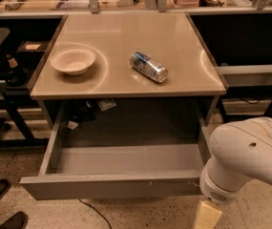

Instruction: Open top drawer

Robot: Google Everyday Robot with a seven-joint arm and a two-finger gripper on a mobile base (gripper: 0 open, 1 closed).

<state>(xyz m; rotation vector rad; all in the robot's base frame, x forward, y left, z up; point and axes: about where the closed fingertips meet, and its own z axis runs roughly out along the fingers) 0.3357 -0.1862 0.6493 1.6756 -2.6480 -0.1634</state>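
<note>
I see the drawer (107, 187) pulled well out under the tabletop's (126, 82) front edge. My gripper (208, 217) hangs low, just off the drawer's front right corner; I can't make out its state. The bowl (73, 60) sits near the left edge, and the can (148, 66) lies on its side mid-table.

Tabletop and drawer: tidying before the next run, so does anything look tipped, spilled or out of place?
One thing: the can lies on its side on the table, right of the upright bowl. The top drawer stands pulled out, no spill visible. The gripper hangs low beside its right front corner.
</note>
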